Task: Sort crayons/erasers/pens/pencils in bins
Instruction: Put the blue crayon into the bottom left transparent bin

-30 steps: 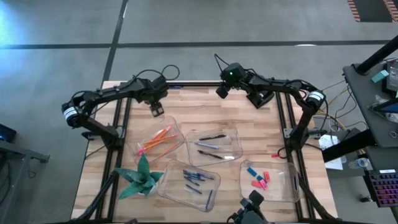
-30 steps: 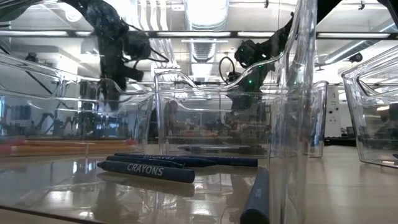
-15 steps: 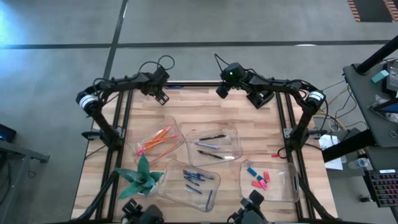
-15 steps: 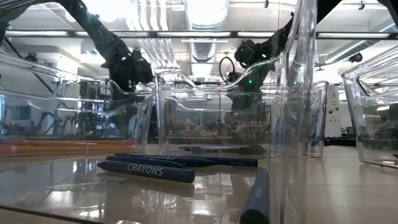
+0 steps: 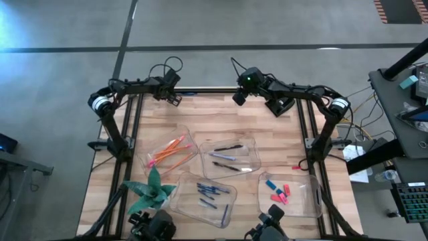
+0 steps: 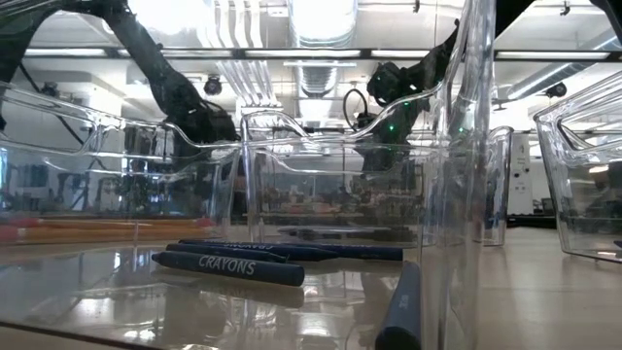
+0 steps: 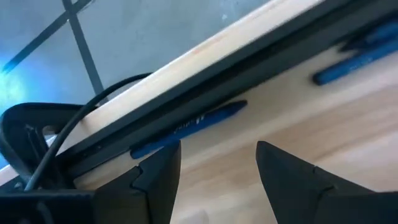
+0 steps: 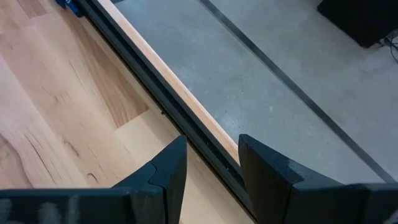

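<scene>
Just ahead of the left gripper, whose jaws stand half open and empty over the table's far rim, lies a blue pen pressed along the dark frame rail, with more blue sticks farther along the same rail. The right gripper waits at the far edge too, well apart from the left one, its jaws parted and holding nothing. Behind both grippers, toward the near side of the table, sit the bins: one holds the pencils, one the dark pens, one the blue crayons, and one the erasers. By the look of it, the pen is light, stiff and smooth, so it would likely roll or slide if nudged. Because it lies tight against the rail, a grip across its middle seems best, one finger slipping between pen and rail. The thin pencils would probably handle alike; the stubby erasers appear softer and less slippery.
</scene>
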Tool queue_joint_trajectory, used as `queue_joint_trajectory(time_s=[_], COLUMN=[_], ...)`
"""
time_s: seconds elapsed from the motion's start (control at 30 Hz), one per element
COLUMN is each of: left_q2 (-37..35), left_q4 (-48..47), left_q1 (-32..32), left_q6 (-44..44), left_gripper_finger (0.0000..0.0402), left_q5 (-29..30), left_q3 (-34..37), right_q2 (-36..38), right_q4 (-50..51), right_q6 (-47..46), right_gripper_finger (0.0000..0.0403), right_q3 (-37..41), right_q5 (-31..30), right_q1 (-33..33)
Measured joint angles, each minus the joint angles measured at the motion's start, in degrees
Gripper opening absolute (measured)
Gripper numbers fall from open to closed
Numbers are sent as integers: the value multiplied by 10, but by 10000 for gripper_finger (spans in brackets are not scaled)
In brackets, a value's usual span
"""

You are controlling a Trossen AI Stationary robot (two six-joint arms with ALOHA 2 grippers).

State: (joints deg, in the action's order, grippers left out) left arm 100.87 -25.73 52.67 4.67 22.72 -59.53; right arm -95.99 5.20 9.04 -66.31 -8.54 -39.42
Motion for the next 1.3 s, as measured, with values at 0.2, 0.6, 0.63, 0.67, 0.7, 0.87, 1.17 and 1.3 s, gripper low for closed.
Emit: queue_joint_trajectory(time_s=[0.2, 0.6, 0.63, 0.67, 0.7, 0.87, 1.17, 1.3], left_q2=[19, 34, 33, 33, 33, 33, 1, -52], left_q4=[20, 52, 52, 51, 51, 48, -43, -54], left_q1=[7, 35, 40, 45, 48, 53, 26, 17], left_q6=[39, 73, 73, 73, 73, 71, 33, 18], left_gripper_finger=[196, 196, 196, 196, 196, 196, 196, 196], left_q5=[-3, -39, -58, -78, -94, -109, -189, -169], left_q3=[0, 0, 0, 0, 0, 0, 6, 12], right_q2=[0, 0, 0, 0, 0, 0, 0, 0], right_q4=[0, 0, 0, 0, 0, 0, 1, 0], right_q6=[0, 1, 1, 1, 2, 2, 0, 2], right_gripper_finger=[137, 137, 137, 137, 137, 137, 137, 137], right_q3=[0, 0, 0, 0, 0, 0, 0, 0], right_q5=[0, 0, 0, 0, 0, 0, 0, 0], right_q1=[0, 0, 0, 0, 0, 0, 0, 0])
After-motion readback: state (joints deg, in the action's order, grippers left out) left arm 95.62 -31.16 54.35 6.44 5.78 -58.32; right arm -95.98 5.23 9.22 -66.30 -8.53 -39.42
